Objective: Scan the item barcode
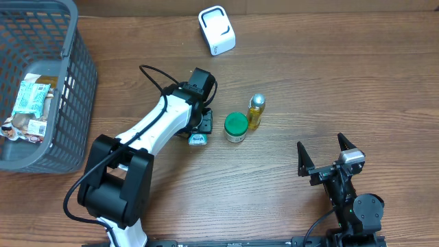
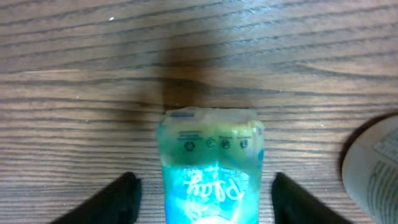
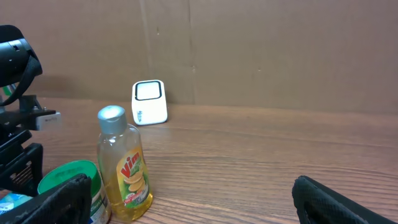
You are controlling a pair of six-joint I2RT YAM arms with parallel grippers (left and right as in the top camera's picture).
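Brown wood-grain bench (image 1: 357, 75) under everything. At far left, grey plastic mesh basket (image 1: 74, 116) with crumpled printed packets (image 1: 27, 103) inside, well apart from the rest. Near the far edge, white rounded scanner box (image 1: 217, 30), alone, with bare wood between it and the other goods. Near the middle, squat jar with round green lid (image 1: 236, 126). Just beside it to the right, clear bottle of yellow liquid with silver cap (image 1: 256, 112), upright, its red-and-green label reading "Vim" in the right wrist view.

Teal plastic pouch (image 1: 197, 139) flat on the bench, just left of the jar, between the two black fingers of the left gripper (image 2: 204, 182). Fingers spread wider than the pouch, wood visible on both sides, nothing gripped. Right gripper (image 1: 320, 144) raised at the near right, jaws wide apart, holding nothing, well away from all goods.

Pouch body teal-green, with a paler, translucent crimped end carrying a row of small round symbols. White script "Play" across it, upside down in the left wrist view.

Near part of the pouch cut off by the bottom edge of the left wrist view. Small print too blurred to read. From overhead, most of the pouch hidden under the left wrist, only a teal-and-white end showing. Basket cropped at the left edge.
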